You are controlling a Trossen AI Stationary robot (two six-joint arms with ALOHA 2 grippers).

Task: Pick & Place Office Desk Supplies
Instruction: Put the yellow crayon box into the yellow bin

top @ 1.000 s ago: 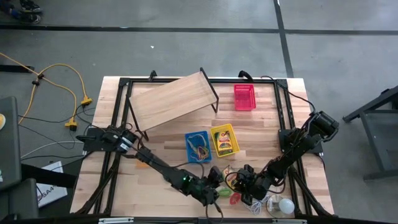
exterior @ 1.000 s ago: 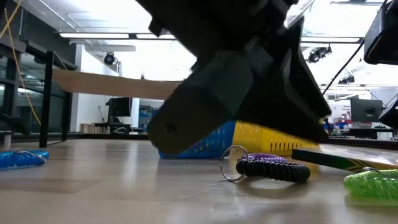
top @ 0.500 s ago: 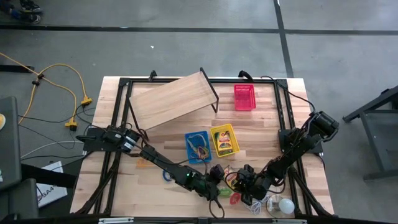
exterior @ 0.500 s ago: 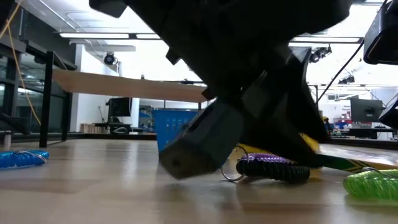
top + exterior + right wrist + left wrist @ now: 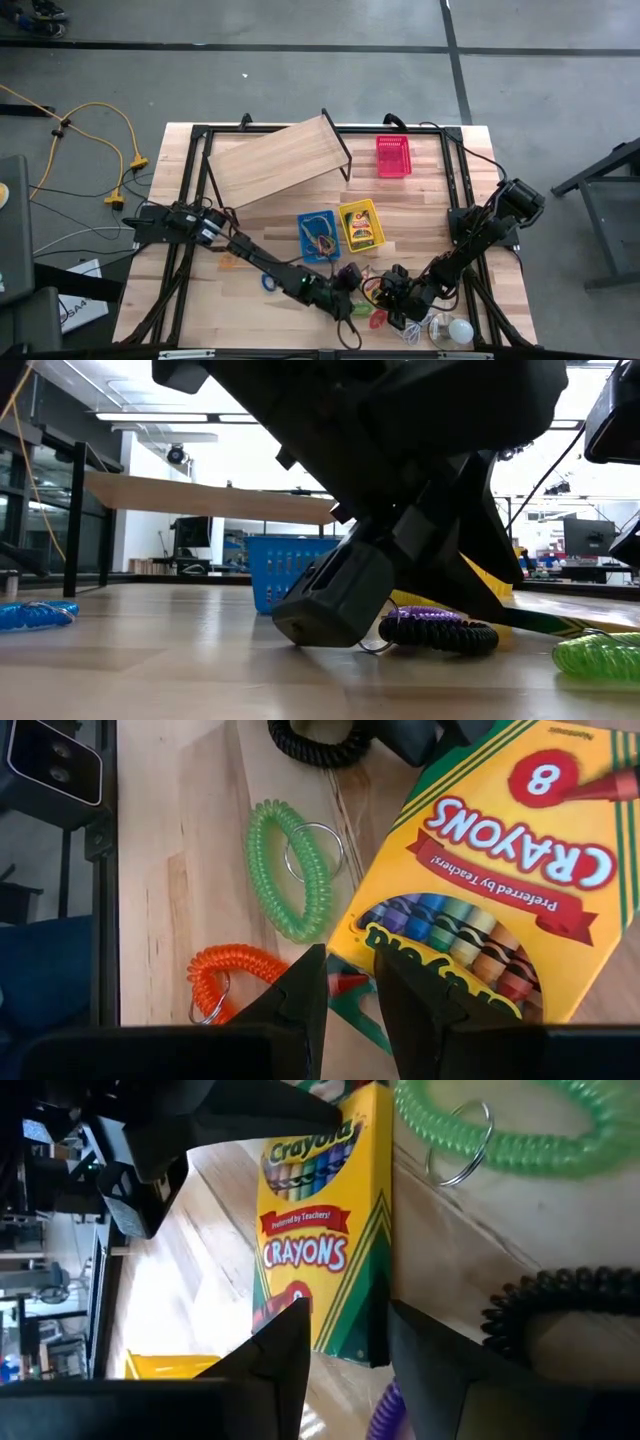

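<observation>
The yellow-green crayon box (image 5: 320, 1230) (image 5: 500, 870) lies on the table near its near edge, between my two grippers. My left gripper (image 5: 347, 292) (image 5: 345, 1355) is open, low over the table, its fingers on either side of the box's "8" end. My right gripper (image 5: 385, 290) (image 5: 350, 988) is shut on the box's opposite end. Around the box lie coil bands: a green one (image 5: 295, 870), an orange one (image 5: 225, 980), a black one (image 5: 560, 1310) and a purple one (image 5: 385, 1410). The blue basket (image 5: 318, 236), yellow basket (image 5: 360, 225) and red basket (image 5: 393, 156) stand farther back. My left gripper has a finger on each side of the crayon box's "8" end (image 5: 345, 1335); I cannot tell whether they touch it. My right gripper pinches a corner of the box's "Crayola" end (image 5: 350, 982) between its two fingers, slanting down from the table's right. The rest of the box lies about flat.
The tilted wooden board on black legs (image 5: 275, 160) stands at the far left. A white bulb with its cord (image 5: 458, 330) lies by the near right edge. A blue coil band (image 5: 268, 283) lies left of my left arm. The blue basket holds several bands.
My left gripper has come down to just above the table and shifted a little toward the far edge and the crayon box. In the low view it has uncovered the blue basket. My right gripper and the box have stayed where they were.
</observation>
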